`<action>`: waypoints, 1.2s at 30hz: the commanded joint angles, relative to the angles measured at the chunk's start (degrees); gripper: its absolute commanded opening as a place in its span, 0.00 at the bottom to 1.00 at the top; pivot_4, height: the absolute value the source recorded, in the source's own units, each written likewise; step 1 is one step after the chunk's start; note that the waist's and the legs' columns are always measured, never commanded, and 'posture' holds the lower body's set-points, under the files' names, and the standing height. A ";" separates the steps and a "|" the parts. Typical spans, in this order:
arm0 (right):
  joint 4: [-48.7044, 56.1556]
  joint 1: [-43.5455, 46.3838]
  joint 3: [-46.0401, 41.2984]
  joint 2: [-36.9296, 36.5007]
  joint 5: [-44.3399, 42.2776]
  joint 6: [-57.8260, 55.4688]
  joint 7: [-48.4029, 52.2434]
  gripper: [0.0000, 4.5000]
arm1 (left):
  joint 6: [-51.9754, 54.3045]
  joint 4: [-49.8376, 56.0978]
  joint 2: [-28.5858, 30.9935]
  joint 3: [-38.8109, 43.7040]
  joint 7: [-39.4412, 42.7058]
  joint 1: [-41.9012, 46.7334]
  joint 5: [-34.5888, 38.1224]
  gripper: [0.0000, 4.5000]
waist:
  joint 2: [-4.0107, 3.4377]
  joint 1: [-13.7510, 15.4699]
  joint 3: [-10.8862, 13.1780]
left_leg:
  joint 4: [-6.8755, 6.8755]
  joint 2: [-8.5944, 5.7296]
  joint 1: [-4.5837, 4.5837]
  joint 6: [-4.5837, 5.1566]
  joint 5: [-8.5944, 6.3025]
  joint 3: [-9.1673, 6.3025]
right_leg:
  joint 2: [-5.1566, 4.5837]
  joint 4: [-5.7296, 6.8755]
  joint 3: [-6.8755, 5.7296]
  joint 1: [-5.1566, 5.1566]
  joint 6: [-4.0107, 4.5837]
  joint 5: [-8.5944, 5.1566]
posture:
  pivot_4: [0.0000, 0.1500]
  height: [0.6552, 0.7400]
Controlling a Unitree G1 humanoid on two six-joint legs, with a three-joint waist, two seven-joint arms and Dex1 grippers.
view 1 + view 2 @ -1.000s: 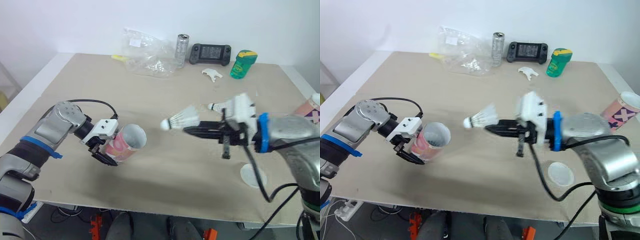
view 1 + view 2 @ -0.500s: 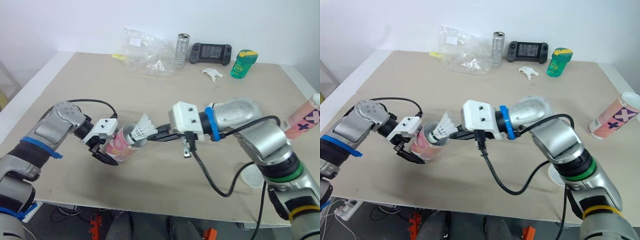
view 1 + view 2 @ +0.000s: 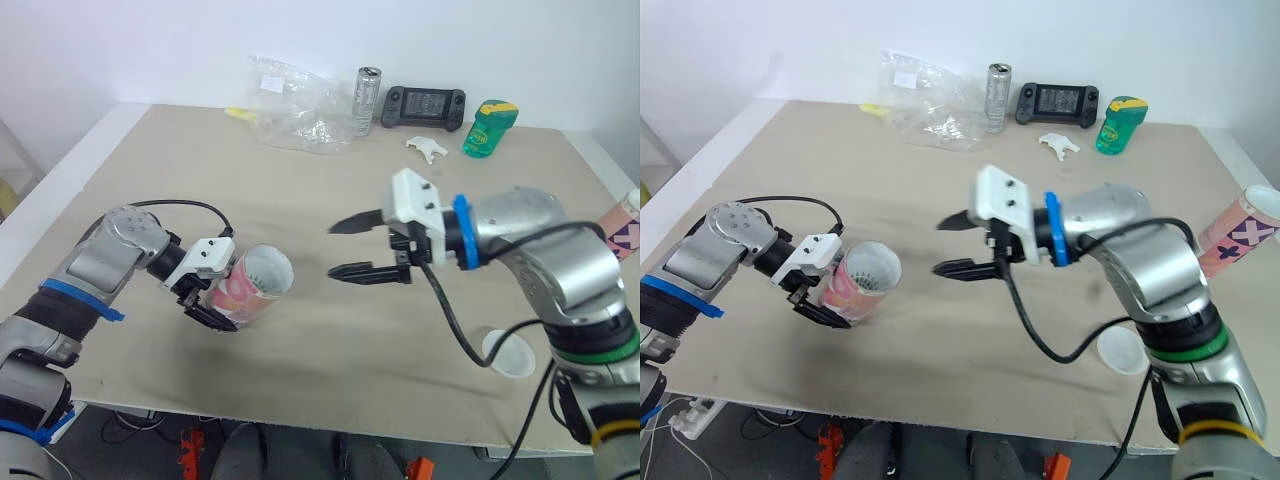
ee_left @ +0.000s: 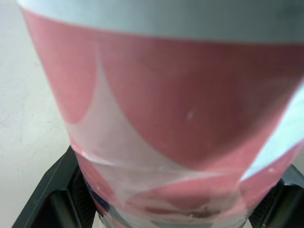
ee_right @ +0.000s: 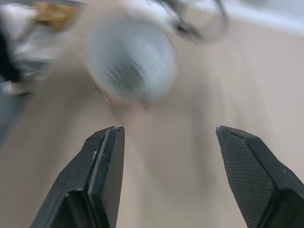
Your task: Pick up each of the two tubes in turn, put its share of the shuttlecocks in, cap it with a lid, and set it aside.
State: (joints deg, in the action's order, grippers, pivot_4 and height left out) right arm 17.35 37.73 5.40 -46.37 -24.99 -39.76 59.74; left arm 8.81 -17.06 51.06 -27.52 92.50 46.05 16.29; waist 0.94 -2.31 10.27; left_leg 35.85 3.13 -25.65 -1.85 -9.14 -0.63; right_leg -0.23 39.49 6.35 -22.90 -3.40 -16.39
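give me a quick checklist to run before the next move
1. Tube gripped: ok, left gripper has its jaws shut on it, mouth tilted toward the right gripper.
2. Right gripper free: ok, jaws open and empty, apart from the tube.
3. Tube's contents: cannot tell, its inside is hard to read.
4. Lid ready: ok, lying flat on the table by the right arm.
5. Second tube: ok, capped at the table's right edge.
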 commanded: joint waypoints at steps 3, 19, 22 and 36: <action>-7.46 -7.43 -13.82 -2.74 4.78 3.77 -10.38 0.75 | -0.19 0.20 0.45 0.41 0.00 -0.25 -0.63 0.80 | 0.00 -0.14 0.00 | -0.02 -0.04 0.00 0.00 0.00 0.02 | -0.02 0.00 0.03 -0.01 -0.01 0.00 | 1.00 0.99; -45.43 1.43 -11.56 5.05 14.36 18.37 -17.20 0.75 | -0.17 0.09 0.40 0.25 0.00 0.22 -0.89 0.80 | -0.08 -0.48 0.03 | 0.07 -0.08 0.06 0.12 0.10 0.11 | -0.01 0.01 0.18 0.01 -0.29 0.15 | 1.00 0.99; -52.44 4.95 -9.90 6.54 16.40 21.92 -17.32 0.75 | 0.30 0.81 0.70 0.74 0.00 -0.27 -0.78 0.80 | -0.08 -0.49 0.03 | 0.04 -0.09 0.05 0.11 0.10 0.12 | -0.01 0.00 0.19 0.01 -0.22 0.16 | 1.00 0.99; -68.30 13.29 -9.30 10.09 18.58 31.27 -14.90 0.02 | 2.32 3.76 1.70 2.56 0.00 -2.41 -0.44 0.80 | -0.09 -0.63 0.04 | -0.21 -0.11 0.06 0.11 0.09 0.10 | -0.01 -0.01 0.18 -0.05 -0.05 0.07 | 1.00 0.99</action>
State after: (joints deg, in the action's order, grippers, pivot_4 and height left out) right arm -51.14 50.31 -2.33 -35.33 -5.80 -9.72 44.16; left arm 10.57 -14.60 51.93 -25.87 92.23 44.28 15.79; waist 0.85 -2.94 10.31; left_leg 35.64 3.02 -25.60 -1.74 -9.05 -0.52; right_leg -0.24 39.48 6.53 -22.95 -3.45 -16.32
